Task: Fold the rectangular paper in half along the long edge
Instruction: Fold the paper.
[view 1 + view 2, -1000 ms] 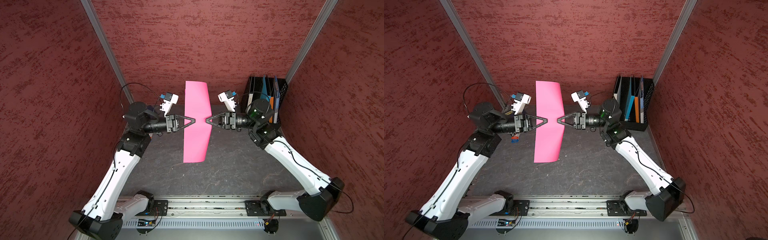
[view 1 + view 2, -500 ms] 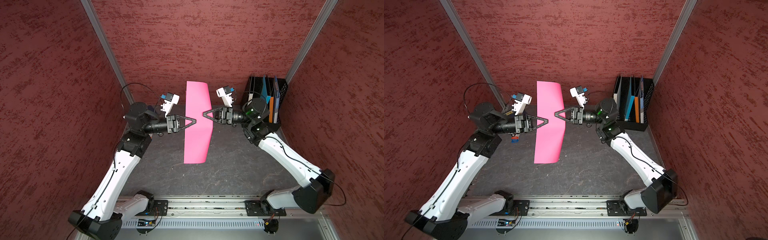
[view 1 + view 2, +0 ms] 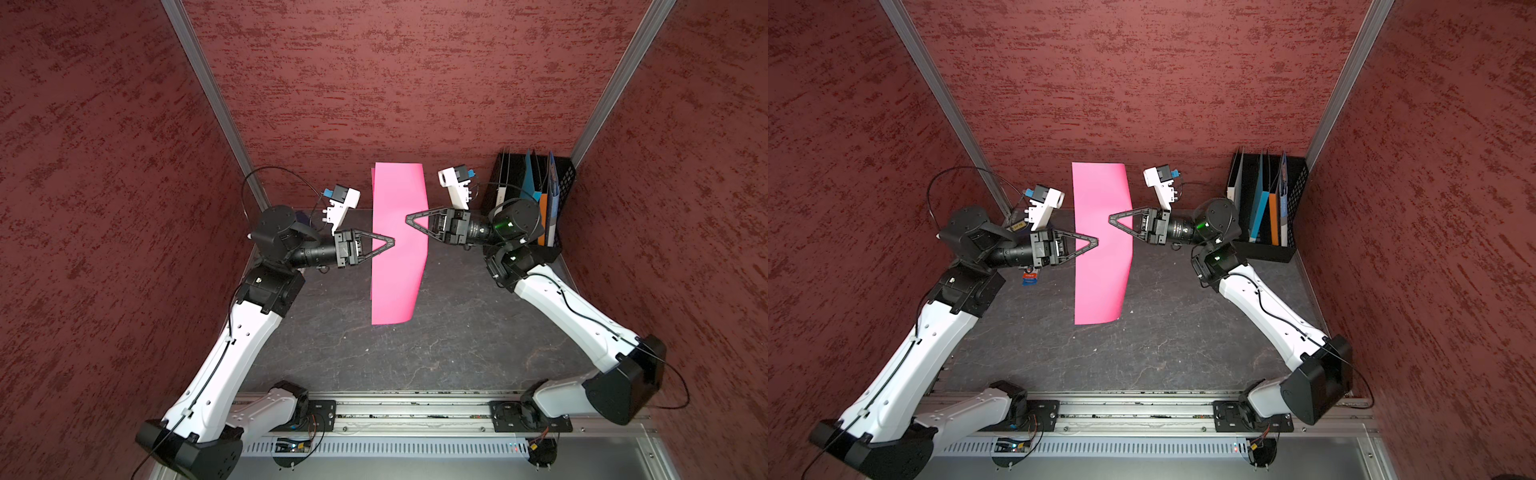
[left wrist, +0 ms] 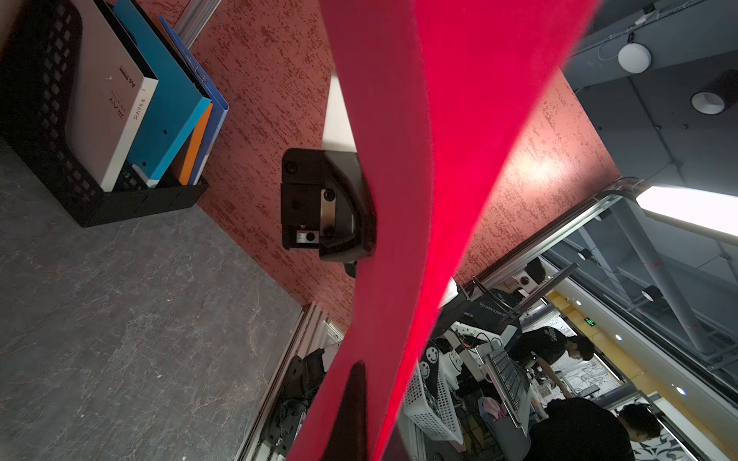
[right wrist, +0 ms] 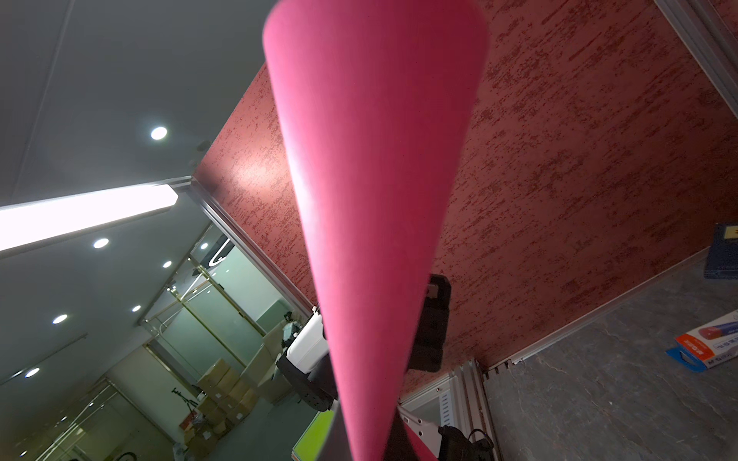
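Both pairs of jaws are clenched on the sheet. Our left gripper (image 3: 390, 242) pinches one long edge of the pink paper (image 3: 398, 274) about halfway along. Our right gripper (image 3: 409, 217) pinches the opposite long edge, its tips set a little further along the sheet than the left ones. That offset is our first worry: if we bring the edges together from uneven holds, we judge the crease will run skewed rather than down the middle. The pinches are small and the sheet is thin, so any pull apart could tear it or slide it out of one grip. The paper spans the narrow gap between the two pairs of tips and looks bowed in the right wrist view. Both free ends reach well past the fingers, unsupported. One end hangs over the table (image 3: 415, 361), and the other rises in front of the back wall (image 3: 395, 104), where it could flop or catch. The file rack (image 3: 536, 195) stands behind the right gripper, apart from the paper.
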Robot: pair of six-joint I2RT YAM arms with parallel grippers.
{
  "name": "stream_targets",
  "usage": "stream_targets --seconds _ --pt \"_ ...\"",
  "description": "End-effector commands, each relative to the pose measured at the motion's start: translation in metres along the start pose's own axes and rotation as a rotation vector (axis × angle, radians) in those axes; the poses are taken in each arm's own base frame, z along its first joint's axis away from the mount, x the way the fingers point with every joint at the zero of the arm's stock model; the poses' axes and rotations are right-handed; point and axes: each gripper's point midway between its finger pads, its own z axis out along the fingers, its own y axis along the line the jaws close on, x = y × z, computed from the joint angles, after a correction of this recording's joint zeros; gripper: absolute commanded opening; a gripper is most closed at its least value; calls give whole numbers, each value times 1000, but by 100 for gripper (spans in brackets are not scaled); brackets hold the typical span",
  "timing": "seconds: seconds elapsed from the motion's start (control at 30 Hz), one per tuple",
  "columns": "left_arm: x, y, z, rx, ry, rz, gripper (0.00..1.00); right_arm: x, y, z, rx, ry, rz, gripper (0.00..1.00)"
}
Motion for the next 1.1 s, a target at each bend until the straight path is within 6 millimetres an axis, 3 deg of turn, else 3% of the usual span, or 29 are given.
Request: stream_targets --seconds 0.0,0.17,0.23,0.3,0.33,0.47,0.6,0.9,1.07 --pt "4 -2 0 2 8 18 0 -3 5 1 -14 -20 -32 0" --pt "5 -2 -1 -2 9 18 0 -4 7 1 -11 -21 -40 0" --pt "6 -2 -1 -3 10 19 0 -5 8 1 -3 -19 -42 9" --pt "6 -1 -1 -4 12 17 0 -7 8 1 8 -17 -46 27" --pt "6 -1 -1 -6 13 14 0 -9 8 2 15 -19 -50 30" --pt "9 0 -1 -7 17 12 0 -14 10 2 18 -27 -71 32" --pt "12 1 -1 -8 24 5 0 -17 10 3 13 -33 -80 27" --pt "14 -2 -1 -3 33 4 0 -33 10 -5 34 -82 -112 26" --pt "16 -2 -2 -5 37 0 0 -37 11 -7 35 -92 -126 1"
